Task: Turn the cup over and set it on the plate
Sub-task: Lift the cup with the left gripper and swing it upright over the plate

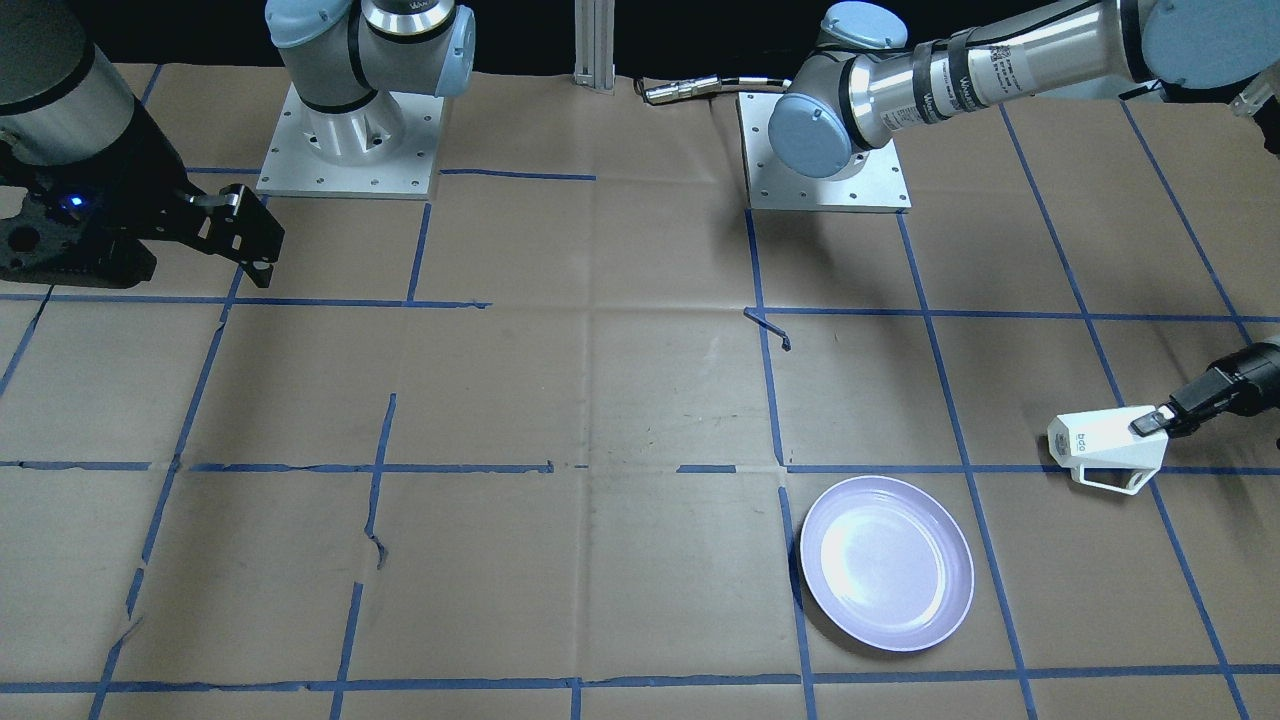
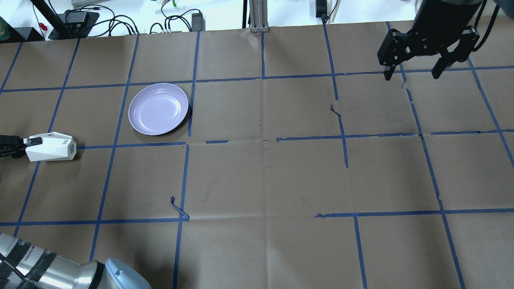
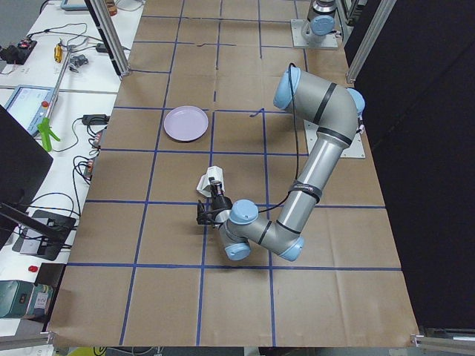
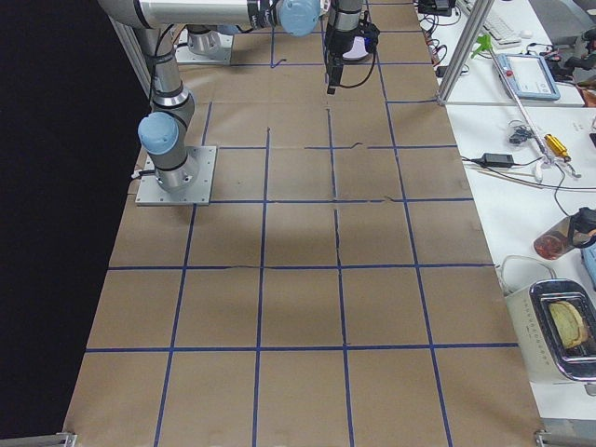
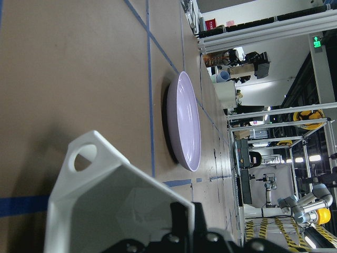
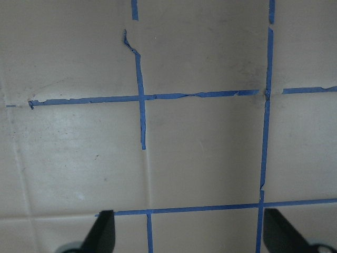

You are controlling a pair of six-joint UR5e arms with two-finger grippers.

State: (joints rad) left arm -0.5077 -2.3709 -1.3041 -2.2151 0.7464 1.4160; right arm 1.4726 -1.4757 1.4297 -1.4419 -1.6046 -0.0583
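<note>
The white faceted cup [image 1: 1105,450] is on its side at the table's left end, handle downward and base with teal marking toward the middle. It also shows in the overhead view [image 2: 50,148] and the left wrist view [image 5: 116,200]. My left gripper [image 1: 1150,422] is shut on the cup's rim wall. I cannot tell whether the cup touches the table. The lavender plate [image 1: 887,562] lies empty about a cup's length away, also in the overhead view [image 2: 158,108]. My right gripper [image 2: 411,74] is open and empty, high over the far right.
Brown paper with a blue tape grid [image 2: 263,140] covers the table. The two arm bases [image 1: 345,140] stand at the robot's edge. A loose curl of tape [image 2: 178,208] sticks up near the middle. Cables and gear lie beyond the far edge [image 2: 120,20].
</note>
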